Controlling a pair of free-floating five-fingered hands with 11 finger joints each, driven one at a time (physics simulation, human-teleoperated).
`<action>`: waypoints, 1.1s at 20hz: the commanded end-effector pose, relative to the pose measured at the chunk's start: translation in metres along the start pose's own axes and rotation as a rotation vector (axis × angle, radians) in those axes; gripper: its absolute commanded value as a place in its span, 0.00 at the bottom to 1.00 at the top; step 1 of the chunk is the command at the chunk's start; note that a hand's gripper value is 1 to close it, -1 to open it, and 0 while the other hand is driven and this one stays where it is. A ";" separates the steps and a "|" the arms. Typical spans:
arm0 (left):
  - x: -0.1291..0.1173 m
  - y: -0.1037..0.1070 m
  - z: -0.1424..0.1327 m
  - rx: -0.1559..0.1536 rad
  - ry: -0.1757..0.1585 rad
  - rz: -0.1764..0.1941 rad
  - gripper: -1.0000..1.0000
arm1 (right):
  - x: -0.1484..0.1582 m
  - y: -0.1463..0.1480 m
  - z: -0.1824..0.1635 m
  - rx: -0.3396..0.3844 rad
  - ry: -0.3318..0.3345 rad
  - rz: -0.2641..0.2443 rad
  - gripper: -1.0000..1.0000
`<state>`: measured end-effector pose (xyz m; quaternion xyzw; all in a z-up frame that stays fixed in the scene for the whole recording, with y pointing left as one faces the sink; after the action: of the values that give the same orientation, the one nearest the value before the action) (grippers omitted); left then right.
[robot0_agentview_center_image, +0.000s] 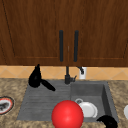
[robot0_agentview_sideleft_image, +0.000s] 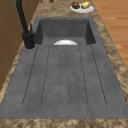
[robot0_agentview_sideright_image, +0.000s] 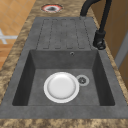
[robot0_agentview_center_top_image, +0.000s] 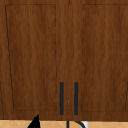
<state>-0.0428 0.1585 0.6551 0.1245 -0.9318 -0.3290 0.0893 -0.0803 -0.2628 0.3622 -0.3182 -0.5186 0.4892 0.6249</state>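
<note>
Two robot hands float at the sink; nothing is grasped.
Front view: left robot hand (robot0_agentview_center_image: 35, 78) hangs over the draining board's back corner, fingers straight and relaxed, touching nothing; right robot hand (robot0_agentview_center_image: 108, 121) sits low by the basin's front rim, its fingers too dark to judge; red ball (robot0_agentview_center_image: 67, 114) at the front edge. Right side view: white plate (robot0_agentview_sideright_image: 61, 87) lies in the basin (robot0_agentview_sideright_image: 100, 75) beside the drain, unhandled. Upper view: cabinet doors (robot0_agentview_center_top_image: 32, 57) shut.

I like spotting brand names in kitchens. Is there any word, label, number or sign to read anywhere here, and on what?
None can be read.
The red-rimmed plate on the counter left of the sink has a dark mark in its middle, too blurred to tell as writing.
The white plate in the basin, the red ball, the faucet and the cabinet doors are plain.
</note>
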 end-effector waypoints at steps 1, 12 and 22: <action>0.002 0.002 -0.003 0.123 0.051 -0.050 0.00 | 0.000 0.000 0.000 0.000 0.000 0.000 0.50; 0.011 0.002 -0.020 0.152 0.024 -0.063 0.00 | 0.000 0.000 0.000 0.000 0.000 0.000 0.50; 0.032 -0.012 -0.059 0.173 0.008 -0.064 0.00 | 0.000 0.000 0.000 0.000 0.000 0.000 0.50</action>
<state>-0.0551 0.1160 0.6899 0.1435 -0.9376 -0.3057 0.0828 -0.0803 -0.2628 0.3622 -0.3182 -0.5186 0.4892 0.6249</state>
